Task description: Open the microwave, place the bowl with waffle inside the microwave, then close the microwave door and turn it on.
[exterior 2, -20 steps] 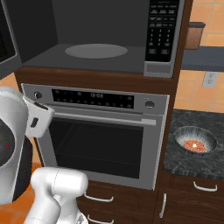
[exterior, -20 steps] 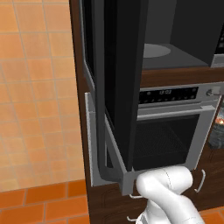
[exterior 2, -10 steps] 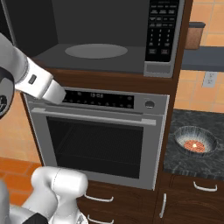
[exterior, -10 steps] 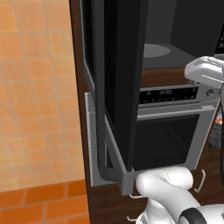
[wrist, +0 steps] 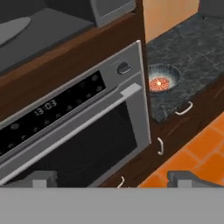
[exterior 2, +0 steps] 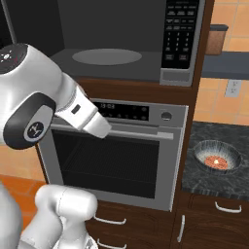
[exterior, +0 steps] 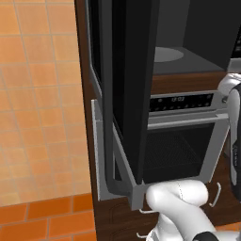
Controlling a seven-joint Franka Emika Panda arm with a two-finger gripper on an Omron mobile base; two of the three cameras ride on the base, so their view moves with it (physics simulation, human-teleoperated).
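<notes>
You have the gripper (wrist: 111,178) spread wide and empty, facing the silver oven (wrist: 74,131), with the ribbed bowl (wrist: 161,79) on the dark counter (wrist: 192,52) at two o'clock and the open microwave (exterior 2: 112,39) above the oven.
</notes>
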